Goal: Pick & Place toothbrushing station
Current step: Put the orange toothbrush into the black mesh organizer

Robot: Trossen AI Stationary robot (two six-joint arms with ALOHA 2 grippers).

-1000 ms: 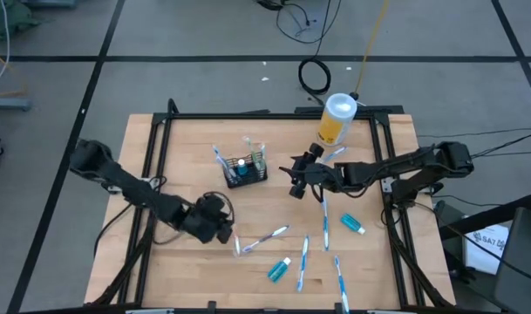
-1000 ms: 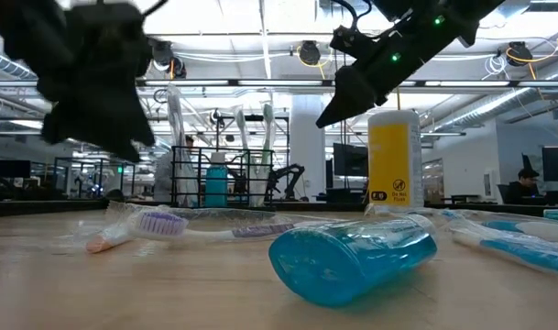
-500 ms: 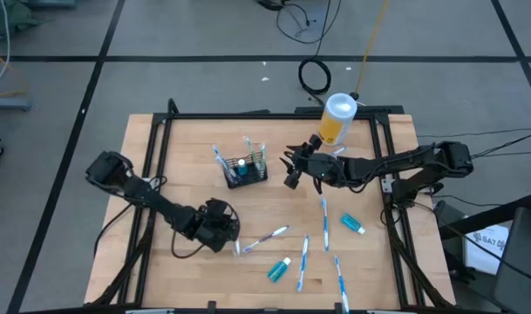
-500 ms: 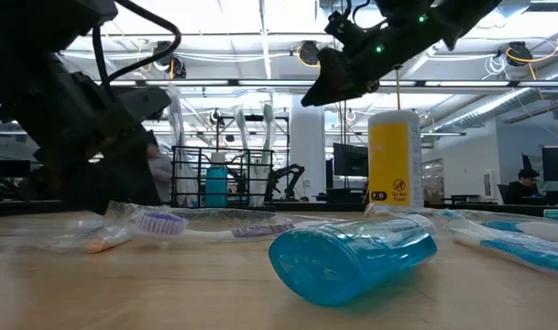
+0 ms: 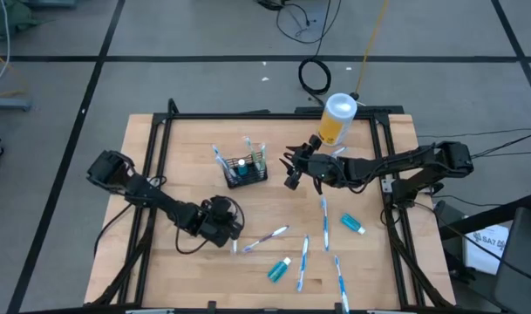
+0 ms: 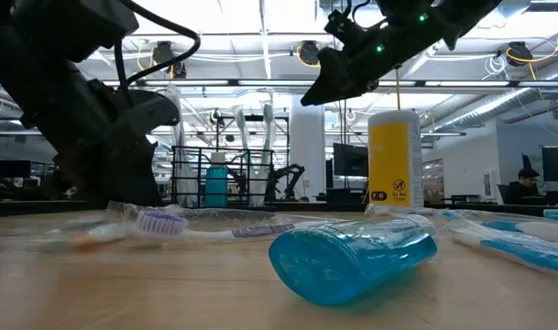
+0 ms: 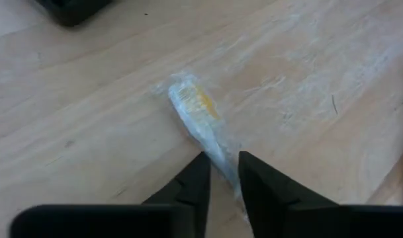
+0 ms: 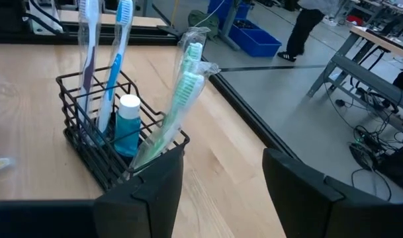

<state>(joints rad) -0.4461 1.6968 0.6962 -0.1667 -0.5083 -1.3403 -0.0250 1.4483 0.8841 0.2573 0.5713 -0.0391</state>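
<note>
The black wire caddy (image 5: 246,168) stands at the table's far middle, holding toothbrushes and a teal tube (image 8: 127,125). A plastic-wrapped toothbrush (image 5: 265,237) lies flat on the wood in front of it, bristles toward the left. My left gripper (image 5: 234,242) is down at a wrapped brush's handle end and closing on it. My right gripper (image 5: 289,170) hangs open in the air just right of the caddy (image 8: 115,142), with nothing between its fingers. My left gripper is closing on the wrapped toothbrush's handle (image 7: 218,155) with its two fingers, a short way from the orange-tipped end (image 7: 191,99). The fingers slant down from the table's left and lie across the handle. The brush lies on the table.
A teal tube (image 5: 279,269) and several wrapped toothbrushes (image 5: 303,257) lie at the near right, and another tube (image 5: 352,224) lies farther right. A yellow canister (image 5: 337,118) with a white lid stands at the far edge. A black frame (image 5: 152,148) borders the table.
My left gripper has come down and a little toward the right, onto the handle end of the wrapped toothbrush. My right gripper has tipped up toward level and shifted slightly toward the caddy, staying open.
</note>
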